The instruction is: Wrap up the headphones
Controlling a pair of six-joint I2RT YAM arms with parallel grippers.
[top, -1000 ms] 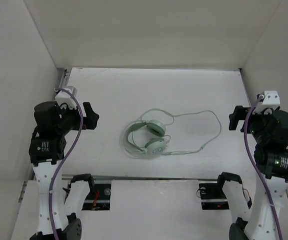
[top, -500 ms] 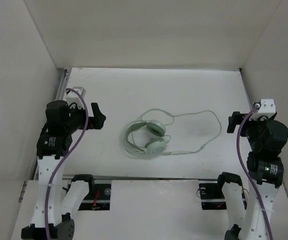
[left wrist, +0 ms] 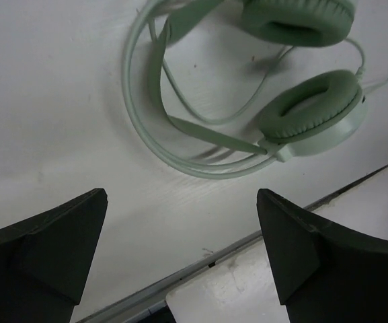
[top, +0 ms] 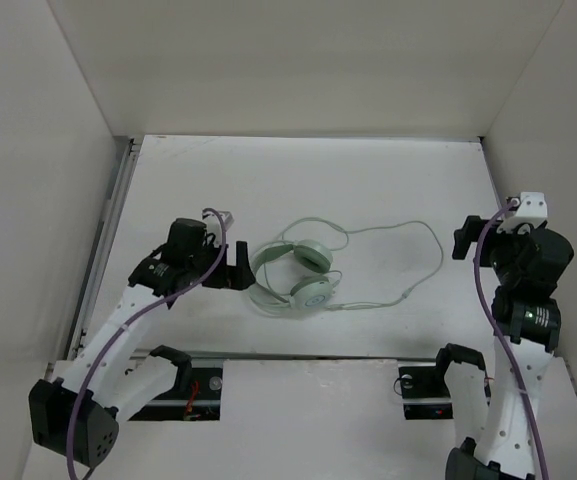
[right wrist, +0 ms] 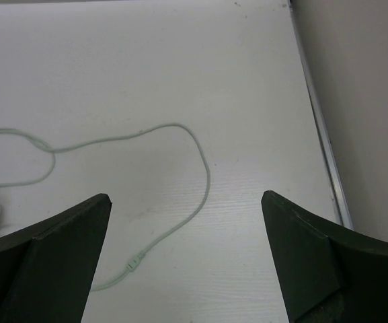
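Note:
The pale mint-green headphones [top: 293,275] lie flat at the middle of the white table, earcups to the right of the curved headband. Their thin cable [top: 436,255] loops out to the right and back. My left gripper [top: 236,270] is open and empty, low over the table just left of the headband. In the left wrist view the headband [left wrist: 150,128] and near earcup [left wrist: 311,111] lie beyond my open left gripper [left wrist: 181,195]. My right gripper [top: 463,240] is open and empty, right of the cable loop. The right wrist view shows the cable [right wrist: 204,168] beyond my open right gripper [right wrist: 185,196].
White walls close in the table on the left, back and right. A metal rail [top: 118,200] runs along the left edge and another [right wrist: 321,134] along the right. The table's front edge rail [left wrist: 200,262] lies on the near side of the left gripper. An inline connector [right wrist: 134,264] sits on the cable.
My left arm has swung from the far left down and right to the headband's left side. The right gripper has shifted only slightly. The headphones and cable have not moved.

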